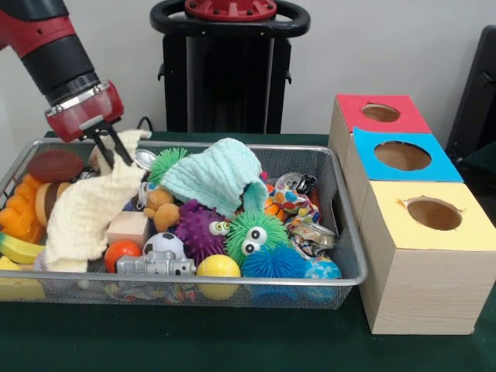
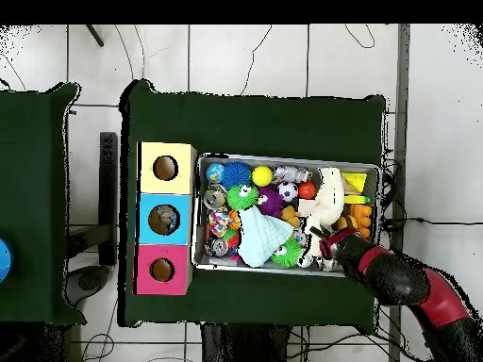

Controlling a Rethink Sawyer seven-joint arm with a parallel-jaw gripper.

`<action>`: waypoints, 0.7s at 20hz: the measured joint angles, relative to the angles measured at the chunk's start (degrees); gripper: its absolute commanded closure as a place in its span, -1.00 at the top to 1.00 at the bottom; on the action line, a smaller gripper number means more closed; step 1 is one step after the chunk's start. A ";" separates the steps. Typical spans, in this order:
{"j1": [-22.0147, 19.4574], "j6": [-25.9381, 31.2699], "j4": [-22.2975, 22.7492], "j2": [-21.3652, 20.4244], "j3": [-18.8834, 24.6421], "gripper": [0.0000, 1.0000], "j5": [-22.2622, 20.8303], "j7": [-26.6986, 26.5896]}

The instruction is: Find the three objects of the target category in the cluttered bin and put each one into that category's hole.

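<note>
The silver wire-mesh bin (image 1: pixel 341 232) is full of toys and also shows in the overhead view (image 2: pixel 288 158). My gripper (image 1: pixel 108 147) is over the bin's far left corner, shut on the top of a cream cloth (image 1: pixel 85 213) that hangs down over the toys. From overhead the gripper (image 2: pixel 325 243) is at the bin's lower right, with the cream cloth (image 2: pixel 328 198) stretching away from it. The red-topped hole (image 1: pixel 380 113) is the farthest of three boxes right of the bin, and shows in the overhead view (image 2: pixel 161 270) too.
A mint cloth (image 1: pixel 213 174) covers toys at mid bin. Around it lie a green fuzzy ball with eyes (image 1: pixel 256 236), a purple spiky ball (image 1: pixel 200 229), a yellow ball (image 1: pixel 218 267), a soccer ball (image 1: pixel 164 244) and a brown football (image 1: pixel 54 164). Blue-topped (image 1: pixel 402 156) and yellow-topped (image 1: pixel 434 213) holes adjoin.
</note>
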 measured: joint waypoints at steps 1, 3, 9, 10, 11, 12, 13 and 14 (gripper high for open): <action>-0.75 0.83 0.46 0.93 1.31 -1.00 0.39 -0.19; -2.10 2.34 1.62 2.88 4.16 -1.00 0.94 -0.74; -3.83 4.00 4.39 5.75 9.39 -1.00 1.62 -1.28; -4.12 4.20 5.20 6.12 10.55 -1.00 1.80 -1.28; -4.26 4.25 5.59 6.21 11.05 -1.00 1.88 -1.28; -4.42 4.29 6.14 6.27 11.68 -1.00 2.02 -1.28; -4.61 4.39 6.81 6.26 12.47 -1.00 2.15 -1.28; -4.82 4.45 7.71 6.21 13.49 -1.00 2.42 -1.28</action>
